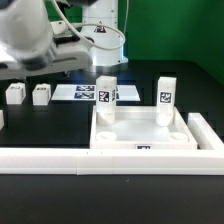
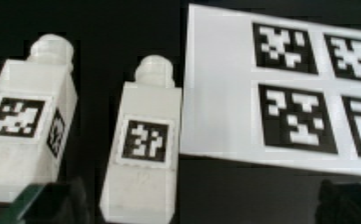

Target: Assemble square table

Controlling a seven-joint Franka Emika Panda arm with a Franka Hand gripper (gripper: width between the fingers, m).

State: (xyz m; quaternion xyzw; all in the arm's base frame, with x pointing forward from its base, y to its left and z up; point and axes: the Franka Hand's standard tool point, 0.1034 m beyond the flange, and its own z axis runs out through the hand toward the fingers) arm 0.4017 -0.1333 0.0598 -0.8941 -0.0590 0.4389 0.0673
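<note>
Currently the arm (image 1: 25, 35) hangs over the exterior view's left side, with the gripper (image 2: 186, 205) wide open and holding nothing.

Only the exterior view shows the arm's bulk, blurred and bent low above the black table (image 1: 60, 125), and also the square table top (image 1: 140, 135), which sits near the middle, just behind the long white rail (image 1: 100, 158). Two upright legs (image 1: 106, 90) (image 1: 166, 92) stand in its far corner sockets. The two loose legs (image 1: 14, 94) (image 1: 41, 94) rest well apart from the top, just beside the marker board (image 1: 85, 92). The wrist view alone gives the fingertips (image 2: 44, 200) as dark shapes at the picture's edge. It also shows the loose legs (image 2: 26, 120) (image 2: 145, 135) close, side by side but not touching, with their tags and round pegs clear.
</note>
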